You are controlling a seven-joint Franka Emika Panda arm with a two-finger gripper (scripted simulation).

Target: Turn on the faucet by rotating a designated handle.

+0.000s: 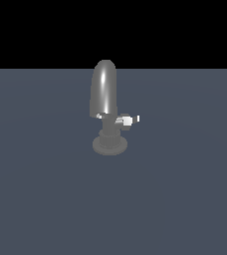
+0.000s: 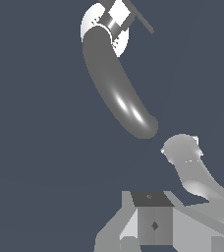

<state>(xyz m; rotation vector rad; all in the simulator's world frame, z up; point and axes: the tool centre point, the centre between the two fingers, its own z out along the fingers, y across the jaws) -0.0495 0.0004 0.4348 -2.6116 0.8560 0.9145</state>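
Exterior view: the faucet stands upright on a flat slate-blue worktop, near the middle of the visible surface, against a black background. Its tall, round-topped arched spout is glossy grey with a bright vertical highlight; below it a short neck joins a round disc base that rests on the worktop. The handle, a short stubby grey lever with a bright white blocky tip, projects sideways from the neck just under the spout's lower edge, toward the exterior view's right, roughly level. No part of the robot arm appears in this view.

Wrist view: the same faucet is seen from above, its spout running as a curved grey tube away from the pale disc base. The handle lies beside the base, its white tip close against the spout's root. Grey, blocky parts of the hand fill the picture's edge nearest the camera, well apart from the handle and touching nothing visible. A curved, glossy grey piece lies between the hand and the spout's end; what it is cannot be told. The fingertips are not shown, so whether the hand is released or clenched cannot be told.
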